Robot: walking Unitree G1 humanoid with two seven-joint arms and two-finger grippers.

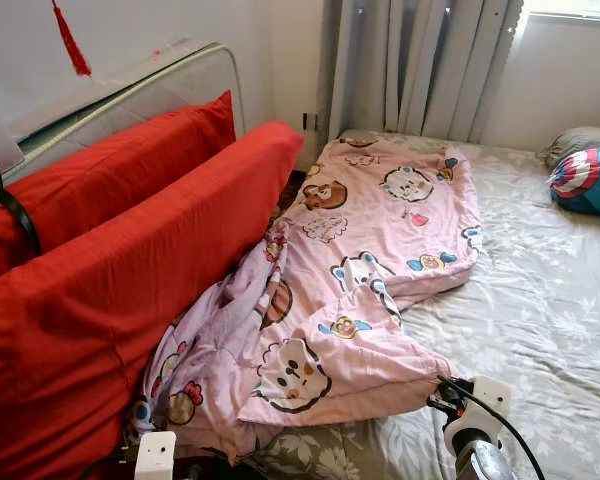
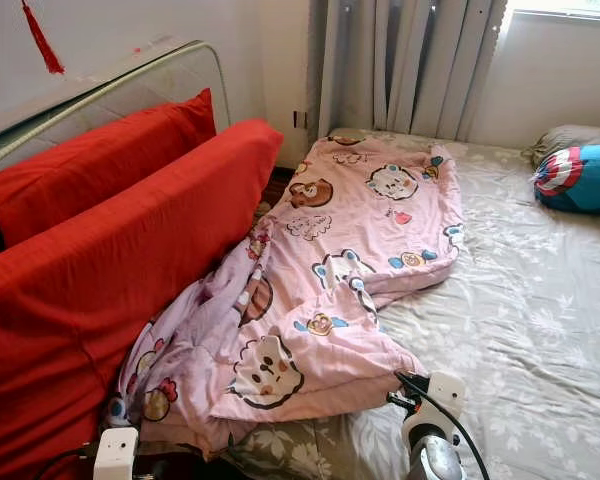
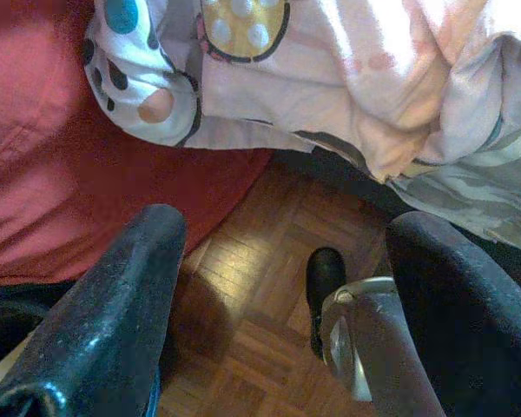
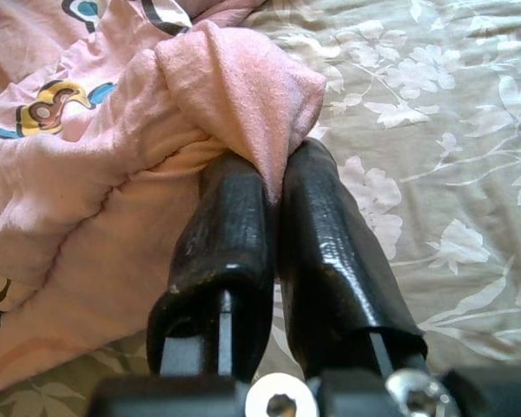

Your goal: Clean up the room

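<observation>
A pink cartoon-print blanket [image 1: 360,260] lies crumpled along the bed's left side, partly draped over its edge toward the red cushions. My right gripper [image 4: 273,187] is shut on the blanket's near corner [image 4: 243,82], pinching a fold of pink cloth between its black fingers [image 4: 330,252]. Its wrist [image 1: 470,410] shows at the bottom of the head views. My left gripper [image 3: 278,287] is open, hanging over the wooden floor [image 3: 252,278] beside the bed, under the blanket's overhanging edge [image 3: 243,78].
Two big red cushions [image 1: 130,270] lean against a frame on the left. The bed has a grey floral sheet [image 1: 540,300]. A blue and red shield-print pillow [image 1: 588,178] lies at the far right. Curtains [image 1: 420,60] hang behind.
</observation>
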